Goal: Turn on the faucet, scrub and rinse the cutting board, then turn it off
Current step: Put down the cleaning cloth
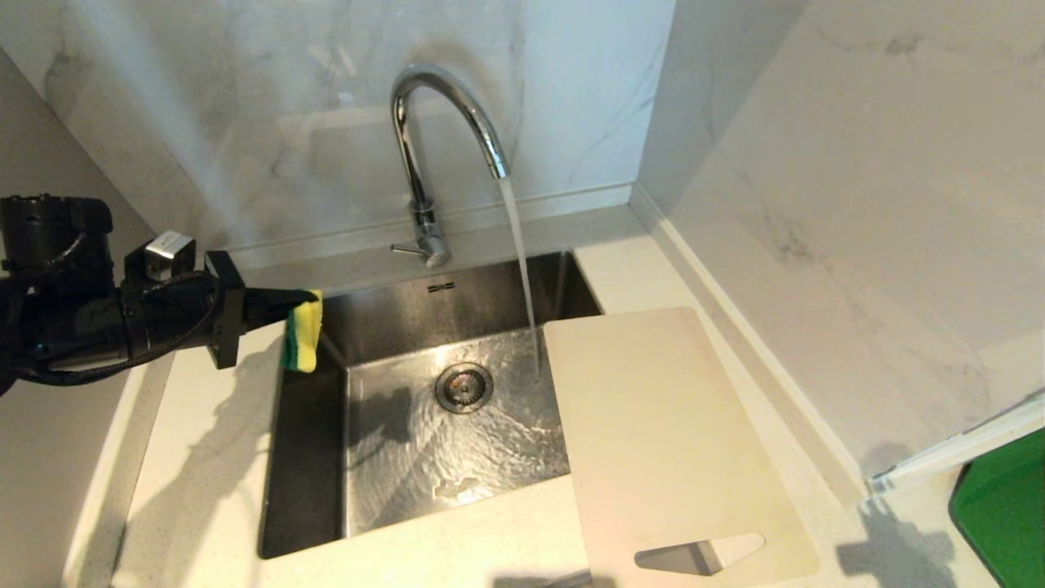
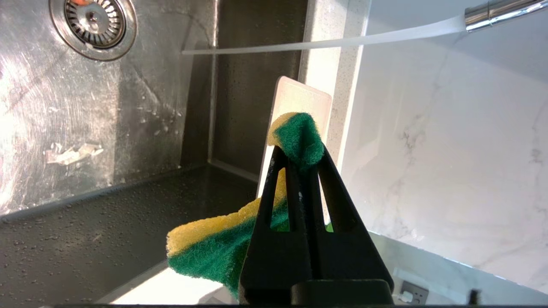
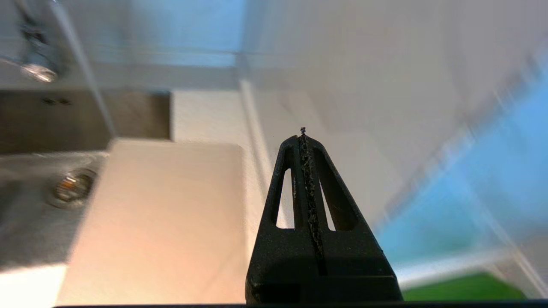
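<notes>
1 faucet (image 1: 445, 122) running | 1 cutting board (image 1: 661, 441) | 1 sponge (image 1: 302, 331) pinched, left gripper (image 1: 286, 306) | right gripper (image 3: 303, 137) pressed together

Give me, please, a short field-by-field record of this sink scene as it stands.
faucet: on, water falling into the sink near the drain
cutting board: flat, lying across the sink's right edge and the counter, handle cutout nearest the robot
left gripper: over the sink's left rim, shut on the sponge
sponge: yellow and green, clear of the board
right gripper: shut, empty, above the board's right side, outside the head view
green tray: far right on the counter
</notes>
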`<state>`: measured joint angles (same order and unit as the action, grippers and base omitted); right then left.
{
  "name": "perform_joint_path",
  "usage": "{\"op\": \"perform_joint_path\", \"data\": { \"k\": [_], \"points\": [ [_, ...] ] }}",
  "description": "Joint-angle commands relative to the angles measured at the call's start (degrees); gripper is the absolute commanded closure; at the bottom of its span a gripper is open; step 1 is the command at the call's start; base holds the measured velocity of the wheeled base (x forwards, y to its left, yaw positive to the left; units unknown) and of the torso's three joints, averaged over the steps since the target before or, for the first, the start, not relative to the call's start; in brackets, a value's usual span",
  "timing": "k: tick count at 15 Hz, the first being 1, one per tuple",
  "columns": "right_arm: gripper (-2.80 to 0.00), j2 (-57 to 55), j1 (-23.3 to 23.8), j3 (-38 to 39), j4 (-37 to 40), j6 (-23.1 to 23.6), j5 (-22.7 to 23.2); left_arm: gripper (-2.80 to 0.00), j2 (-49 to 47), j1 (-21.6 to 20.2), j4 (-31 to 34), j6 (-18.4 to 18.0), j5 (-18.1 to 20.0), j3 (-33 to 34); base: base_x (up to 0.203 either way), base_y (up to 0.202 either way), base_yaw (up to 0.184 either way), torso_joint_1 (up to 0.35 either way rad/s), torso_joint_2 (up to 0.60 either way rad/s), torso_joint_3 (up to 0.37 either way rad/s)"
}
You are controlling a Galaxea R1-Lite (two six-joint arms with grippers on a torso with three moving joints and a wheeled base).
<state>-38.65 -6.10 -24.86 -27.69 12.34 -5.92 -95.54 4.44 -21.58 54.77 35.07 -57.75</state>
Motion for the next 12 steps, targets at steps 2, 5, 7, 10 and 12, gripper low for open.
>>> {"op": "perform_joint_path", "data": {
  "k": [2,5,7,10,12],
  "points": [
    [0.0,6.77,6.57,7.36,-0.01,0.39,0.01,0.0,0.05,1.01,-0.13,0.34,0.17,0.29,0.0,0.0,0.0,0.0,0.0,0.0],
    [0.0,11.57,9.18,12.95,0.01,1.89,-0.04,0.0,0.35,1.8,-0.13,0.25,0.08,0.71,0.0,0.0,0.0,0.0,0.0,0.0],
    [0.0,14.58,12.24,16.01,0.17,2.28,0.1,0.0,-0.03,1.83,-0.13,0.42,0.08,0.71,0.0,0.0,0.0,0.0,0.0,0.0],
    [0.0,19.43,13.44,20.72,1.99,2.2,0.27,0.0,0.0,2.76,-0.13,0.42,0.08,1.22,0.0,0.0,0.0,0.0,0.0,0.0],
    [0.0,21.91,13.48,24.6,2.58,1.76,0.41,0.0,0.26,2.86,-0.13,0.34,0.08,1.23,0.0,0.0,0.0,0.0,0.0,0.0]
  ]
}}
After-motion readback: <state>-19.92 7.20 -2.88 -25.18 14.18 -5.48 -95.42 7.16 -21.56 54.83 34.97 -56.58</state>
